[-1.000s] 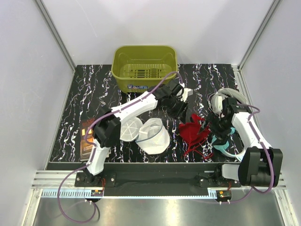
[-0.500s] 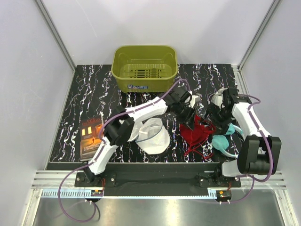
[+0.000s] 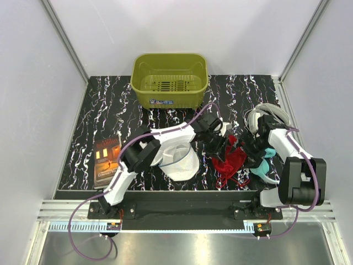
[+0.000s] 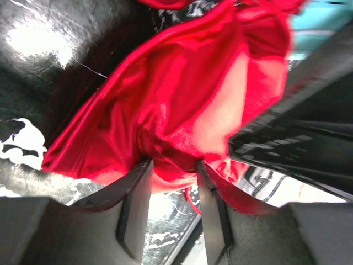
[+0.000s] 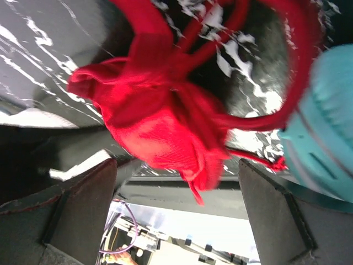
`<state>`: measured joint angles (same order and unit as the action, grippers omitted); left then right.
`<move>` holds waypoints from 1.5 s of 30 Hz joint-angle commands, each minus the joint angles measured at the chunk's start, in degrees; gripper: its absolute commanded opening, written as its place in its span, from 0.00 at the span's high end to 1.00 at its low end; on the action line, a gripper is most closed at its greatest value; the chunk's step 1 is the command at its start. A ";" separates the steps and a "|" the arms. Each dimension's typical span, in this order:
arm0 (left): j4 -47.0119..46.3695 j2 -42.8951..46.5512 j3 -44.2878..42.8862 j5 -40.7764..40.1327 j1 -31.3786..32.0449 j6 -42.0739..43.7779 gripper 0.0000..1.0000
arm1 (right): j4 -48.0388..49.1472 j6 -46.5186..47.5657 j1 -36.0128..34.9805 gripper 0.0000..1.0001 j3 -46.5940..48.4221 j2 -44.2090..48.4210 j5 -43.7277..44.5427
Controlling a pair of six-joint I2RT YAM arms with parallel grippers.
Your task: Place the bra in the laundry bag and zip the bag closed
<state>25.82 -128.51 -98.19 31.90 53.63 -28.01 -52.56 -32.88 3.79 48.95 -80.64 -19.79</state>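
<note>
Near the tabletop's near edge, right of its middle, the bra (image 3: 230, 160) lies bunched between the two arms. The left hand (image 4: 172, 168) is part open at its red fabric, not yet pinching it. The right hand (image 5: 175, 165) is spread wide with cloth between its fingers, gripping nothing. The laundry bag (image 3: 179, 157) sits just beside the bra, toward the left edge, seemingly open. Carrying the bra over calls for a firm pinch, a lift clearing the bag's rim, and straps kept off the teal item (image 3: 263, 170).
</note>
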 commanded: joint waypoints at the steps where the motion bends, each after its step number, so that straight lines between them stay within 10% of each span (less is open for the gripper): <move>1: -3.32 6.51 -0.16 -0.08 -0.98 -0.20 0.56 | 6.40 0.45 0.16 0.02 -2.02 -0.92 -1.12; 17: 2.65 24.17 8.98 -4.03 -7.92 -0.47 0.48 | 15.46 -0.16 -0.19 0.09 -5.35 -4.70 -0.77; 27: 4.58 31.55 13.20 -6.93 -9.50 -4.95 0.43 | 21.35 2.82 -0.28 0.46 -4.92 -4.61 -4.81; 35: 5.55 36.31 15.66 -8.78 -10.47 -8.90 0.35 | 21.45 2.39 -0.28 0.93 -4.74 0.21 -11.75; 45: 1.62 44.03 21.02 -11.42 -11.00 -20.40 0.24 | 20.56 -2.36 -0.54 1.00 1.05 10.77 -24.67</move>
<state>31.92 -89.12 -79.75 22.59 42.87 -41.69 -32.86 -32.95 3.68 45.58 -72.73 -36.14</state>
